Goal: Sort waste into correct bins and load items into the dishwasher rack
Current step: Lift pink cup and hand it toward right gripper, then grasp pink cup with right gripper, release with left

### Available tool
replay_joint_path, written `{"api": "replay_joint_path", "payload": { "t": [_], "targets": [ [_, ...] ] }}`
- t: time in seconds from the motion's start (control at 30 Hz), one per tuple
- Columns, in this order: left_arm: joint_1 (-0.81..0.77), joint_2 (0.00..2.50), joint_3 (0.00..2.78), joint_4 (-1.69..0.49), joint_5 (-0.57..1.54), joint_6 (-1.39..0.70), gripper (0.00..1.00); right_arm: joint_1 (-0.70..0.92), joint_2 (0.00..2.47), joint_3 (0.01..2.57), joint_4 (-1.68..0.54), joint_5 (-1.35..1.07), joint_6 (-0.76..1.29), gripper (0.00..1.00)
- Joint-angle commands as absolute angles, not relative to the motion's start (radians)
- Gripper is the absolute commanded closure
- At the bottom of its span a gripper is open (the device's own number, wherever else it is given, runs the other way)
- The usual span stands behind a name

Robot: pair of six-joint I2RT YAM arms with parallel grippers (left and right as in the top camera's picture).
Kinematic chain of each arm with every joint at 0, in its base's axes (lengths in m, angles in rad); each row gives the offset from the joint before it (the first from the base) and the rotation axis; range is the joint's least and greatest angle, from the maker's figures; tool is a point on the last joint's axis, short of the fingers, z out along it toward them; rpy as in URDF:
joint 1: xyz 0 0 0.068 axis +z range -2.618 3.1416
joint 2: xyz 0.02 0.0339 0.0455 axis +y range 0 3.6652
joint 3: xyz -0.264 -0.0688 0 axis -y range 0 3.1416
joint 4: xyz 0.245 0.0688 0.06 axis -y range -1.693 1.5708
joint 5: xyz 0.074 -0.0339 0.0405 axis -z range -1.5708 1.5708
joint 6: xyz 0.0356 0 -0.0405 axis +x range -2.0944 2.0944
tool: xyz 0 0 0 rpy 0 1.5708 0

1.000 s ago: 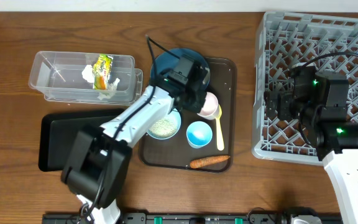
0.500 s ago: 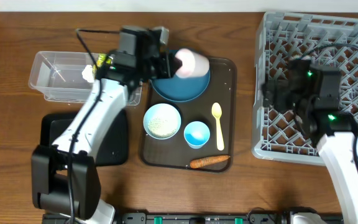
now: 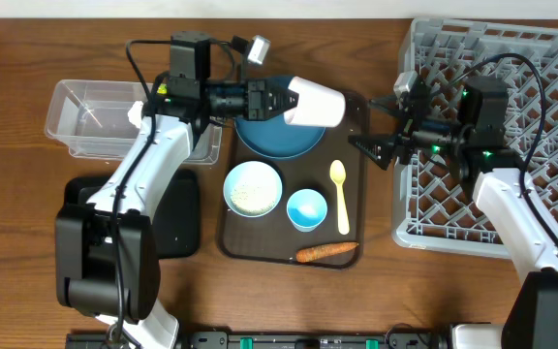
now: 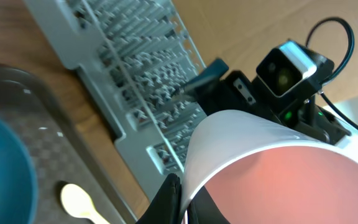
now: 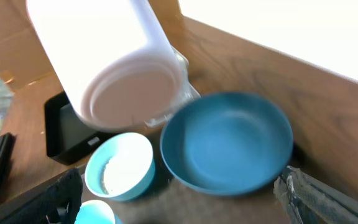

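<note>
Overhead, pink cup: it lies on its side in the air, above the far right edge of the dark blue bowl, between this bowl and the dishwasher rack.
Overhead, left end effector: it pinches the cup at the rim end.
Overhead, right end effector: its fingers are spread wide and point left at the cup, near it but apart from it, at the left edge of the rack.
Left wrist, cup: the open mouth fills the right part, and the wall sits between the dark fingers. The rack is behind it.
Right wrist, cup: its base faces the camera, far left, above the white bowl with rice.
Right wrist, right end effector: the fingers stand spread at both lower corners, with nothing between them.
Step in hand: probably a handover of the cup from left to right, for loading into the rack.
Next move: the right end effector should likely reach left and press onto the base end before the left one releases.
</note>
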State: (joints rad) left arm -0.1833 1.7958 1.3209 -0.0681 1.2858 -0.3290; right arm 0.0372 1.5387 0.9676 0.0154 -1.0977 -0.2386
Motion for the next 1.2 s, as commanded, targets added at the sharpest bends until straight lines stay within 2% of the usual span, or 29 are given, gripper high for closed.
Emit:
{"api": "replay_joint_path", "payload": {
  "t": [0.0, 0.23, 0.53, 0.73, 0.97, 1.07, 1.17],
  "targets": [
    [-0.196, 1.805, 1.328, -0.059, 1.340, -0.337, 0.94, 0.072, 1.539, 0.984, 0.066, -1.184, -0.263, 0.01],
    [-0.223, 1.805, 1.328, -0.014, 1.340, -0.424, 0.94, 0.105, 1.539, 0.984, 0.188, -1.178, -0.258, 0.03],
    [-0.233, 1.805, 1.328, -0.002, 1.339, -0.433, 0.94, 0.118, 1.539, 0.984, 0.295, -1.186, -0.179, 0.04],
    [-0.233, 1.805, 1.328, 0.002, 1.339, -0.451, 0.94, 0.147, 1.539, 0.984, 0.300, -1.186, -0.180, 0.05],
    [-0.233, 1.805, 1.328, 0.002, 1.340, -0.451, 0.94, 0.159, 1.539, 0.984, 0.305, -1.186, -0.181, 0.13],
    [-0.233, 1.805, 1.328, 0.002, 1.339, -0.451, 0.94, 0.160, 1.539, 0.984, 0.315, -1.186, -0.180, 0.23],
    [-0.233, 1.805, 1.328, 0.002, 1.339, -0.451, 0.94, 0.160, 1.539, 0.984, 0.328, -1.186, -0.180, 0.28]
  ]
}}
